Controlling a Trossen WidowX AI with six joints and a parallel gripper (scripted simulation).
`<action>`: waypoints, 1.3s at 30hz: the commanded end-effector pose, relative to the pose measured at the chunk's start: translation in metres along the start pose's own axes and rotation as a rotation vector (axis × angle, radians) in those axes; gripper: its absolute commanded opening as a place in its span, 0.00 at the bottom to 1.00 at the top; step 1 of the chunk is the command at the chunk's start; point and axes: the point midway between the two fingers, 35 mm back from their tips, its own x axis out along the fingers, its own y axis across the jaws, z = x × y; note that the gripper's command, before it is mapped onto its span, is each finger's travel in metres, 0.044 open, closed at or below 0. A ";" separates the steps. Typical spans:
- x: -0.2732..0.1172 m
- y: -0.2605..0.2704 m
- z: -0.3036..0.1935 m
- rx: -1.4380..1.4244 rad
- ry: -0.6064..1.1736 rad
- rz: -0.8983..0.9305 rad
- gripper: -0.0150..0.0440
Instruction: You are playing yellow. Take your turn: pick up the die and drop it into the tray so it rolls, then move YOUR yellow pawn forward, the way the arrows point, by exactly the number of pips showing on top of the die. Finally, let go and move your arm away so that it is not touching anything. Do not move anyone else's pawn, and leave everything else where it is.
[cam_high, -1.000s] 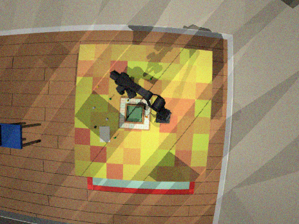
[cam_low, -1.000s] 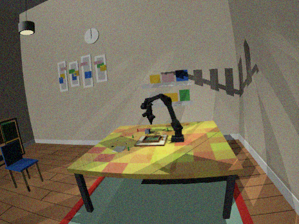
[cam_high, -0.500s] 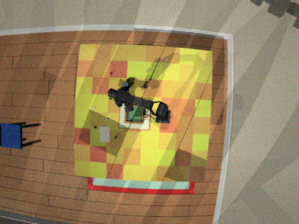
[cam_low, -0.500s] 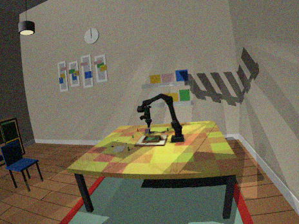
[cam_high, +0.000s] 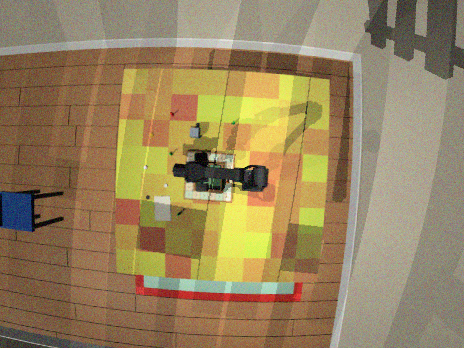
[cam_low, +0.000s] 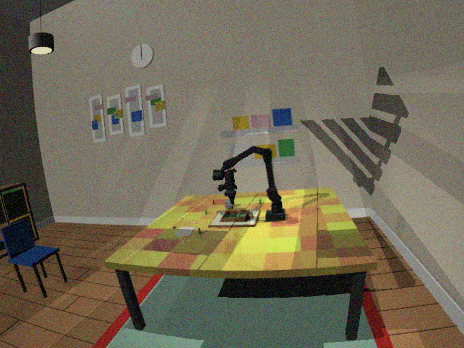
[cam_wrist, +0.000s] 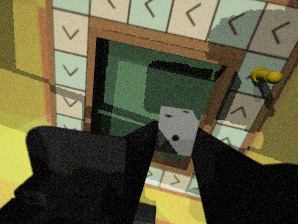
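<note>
My gripper (cam_wrist: 174, 129) (cam_low: 232, 206) is shut on the white die (cam_wrist: 179, 122), with one large pip on the face towards the wrist camera. It holds the die above the tray (cam_wrist: 150, 40), a brown-walled, green-floored recess in the middle of the board. In the top view the arm covers much of the board (cam_high: 192, 196), and the fingertips are hidden. The yellow pawn (cam_wrist: 259, 75) is on a pale green square of the arrow track, right of the tray in the wrist view. The arrow on the square below it points up in that view.
A grey block (cam_high: 195, 132) stands beside the board. A white card (cam_high: 162, 208) lies on the table. Small pieces are scattered around: a red one (cam_high: 172, 114), green ones (cam_high: 233, 122) (cam_high: 171, 153), white ones (cam_high: 146, 167) (cam_high: 166, 185) and a black one (cam_high: 148, 197).
</note>
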 end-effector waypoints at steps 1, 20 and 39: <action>0.006 0.021 -0.011 0.065 0.001 -0.004 0.25; 0.015 0.028 -0.009 0.079 -0.389 -0.016 0.25; 0.012 0.029 -0.010 0.078 -0.846 -0.039 0.25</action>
